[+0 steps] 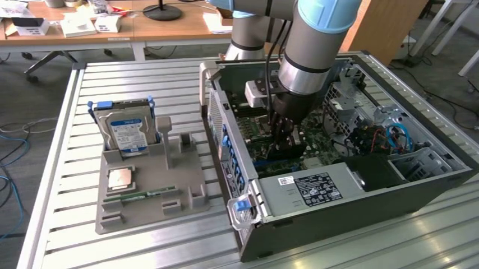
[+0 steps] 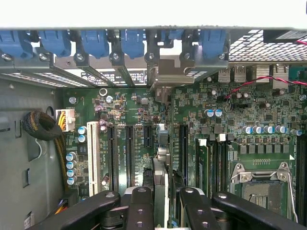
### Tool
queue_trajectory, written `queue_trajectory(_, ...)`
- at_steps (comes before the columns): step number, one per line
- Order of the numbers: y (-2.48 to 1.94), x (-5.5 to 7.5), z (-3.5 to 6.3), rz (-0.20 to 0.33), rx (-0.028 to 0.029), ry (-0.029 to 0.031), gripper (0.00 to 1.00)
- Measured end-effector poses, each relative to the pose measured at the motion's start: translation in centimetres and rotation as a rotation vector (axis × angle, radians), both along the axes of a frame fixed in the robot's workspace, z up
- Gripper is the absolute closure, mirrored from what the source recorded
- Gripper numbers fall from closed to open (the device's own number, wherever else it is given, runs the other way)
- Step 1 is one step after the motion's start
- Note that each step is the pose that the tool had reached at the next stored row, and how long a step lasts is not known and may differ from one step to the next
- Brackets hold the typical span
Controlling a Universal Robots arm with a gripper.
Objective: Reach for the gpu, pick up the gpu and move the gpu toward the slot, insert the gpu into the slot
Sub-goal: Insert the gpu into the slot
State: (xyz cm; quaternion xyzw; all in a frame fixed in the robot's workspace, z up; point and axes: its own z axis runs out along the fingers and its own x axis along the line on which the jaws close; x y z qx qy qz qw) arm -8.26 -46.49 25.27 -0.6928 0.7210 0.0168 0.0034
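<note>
1 arm, deep inside the open computer case, and the gripper hangs right over the green motherboard. From the wrist view the gripper is pinching the gpu edge-on between its black fingers, the thin card standing upright with its silver bracket up against the case's rear wall. The card sits directly above the board's connector rows; whether it is already in the slot I cannot tell, and the slot itself is hidden under the card.

Crowded in there. Long black connectors and a white one lie just beside the card on one flank, memory connectors and the square silver processor socket on the other. Blue retaining clips line the rear wall, and a red-and-black wire crosses the board near the bracket.

Outside the case, at the exterior view's left, a grey parts tray stands on the slatted table, holding a blue-labelled hard drive upright, a processor chip and a green memory stick.
</note>
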Motion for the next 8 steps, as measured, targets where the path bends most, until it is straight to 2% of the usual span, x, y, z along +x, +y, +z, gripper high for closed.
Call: queue_trajectory(8, 0.0, 0.0, 0.0, 0.0, 0.0, 0.0, 0.74)
